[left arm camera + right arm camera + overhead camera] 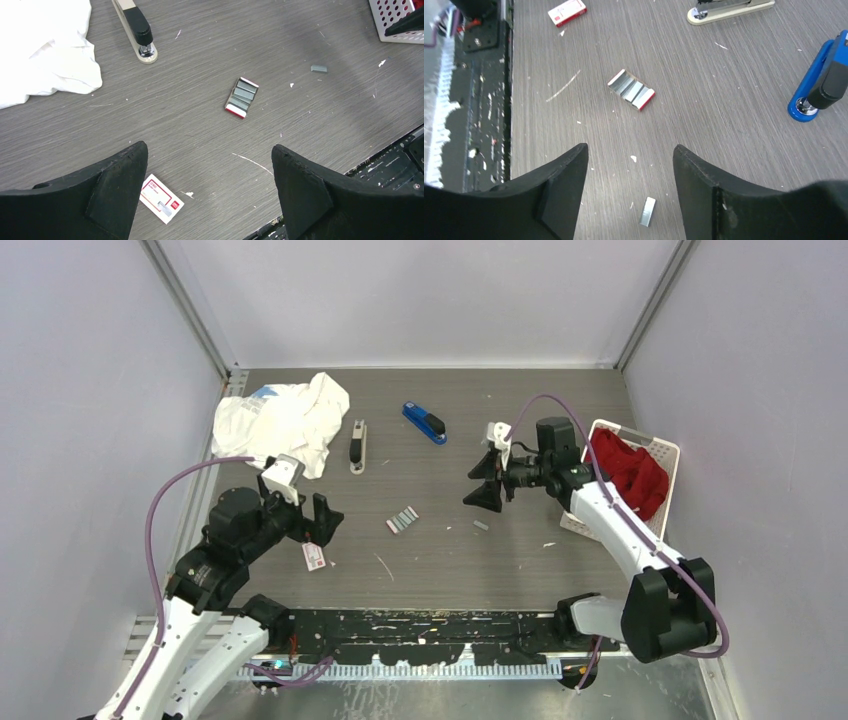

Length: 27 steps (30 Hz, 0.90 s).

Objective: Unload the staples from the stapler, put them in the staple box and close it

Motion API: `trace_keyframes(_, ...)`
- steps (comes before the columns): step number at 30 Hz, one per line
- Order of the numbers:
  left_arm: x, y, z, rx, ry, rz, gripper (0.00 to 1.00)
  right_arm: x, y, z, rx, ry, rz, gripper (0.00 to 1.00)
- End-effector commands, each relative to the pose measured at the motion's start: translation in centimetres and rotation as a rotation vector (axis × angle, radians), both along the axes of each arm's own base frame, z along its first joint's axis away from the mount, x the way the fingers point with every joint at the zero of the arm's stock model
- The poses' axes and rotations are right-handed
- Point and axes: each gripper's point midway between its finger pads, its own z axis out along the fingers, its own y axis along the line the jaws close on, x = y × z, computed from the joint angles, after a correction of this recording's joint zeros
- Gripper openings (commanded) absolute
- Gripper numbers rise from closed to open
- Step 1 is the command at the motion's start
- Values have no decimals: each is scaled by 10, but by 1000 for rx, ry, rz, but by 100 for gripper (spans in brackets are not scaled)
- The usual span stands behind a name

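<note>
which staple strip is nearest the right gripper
The lone staple strip lying by the right gripper; the other strips are bunched side by side farther off.

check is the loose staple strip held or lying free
Lying free: the staple strip lies flat on the table, below the open right end effector, touching neither finger.

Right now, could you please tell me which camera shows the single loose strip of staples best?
The right wrist view: the loose strip lies close, large and unobstructed. The left wrist view shows it small and distant; the top view shows only a grey speck.
</note>
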Motion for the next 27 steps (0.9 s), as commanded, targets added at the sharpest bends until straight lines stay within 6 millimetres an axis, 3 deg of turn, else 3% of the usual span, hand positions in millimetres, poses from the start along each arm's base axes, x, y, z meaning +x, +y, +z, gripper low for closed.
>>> trace_keyframes(1,3,-4,17,-27,-74,-25,93,-9,-7,4,-46,-220,95,71)
trace_keyframes(6,3,-5,18,-30,-76,-31,93,5,-16,-9,-132,-210,31,82)
trace_keyframes(10,3,-5,18,-31,-77,-31,93,12,-23,-21,-197,-153,-9,100)
trace_keyframes(27,3,-6,18,-31,-75,-34,93,48,-49,-66,-497,-76,-190,97)
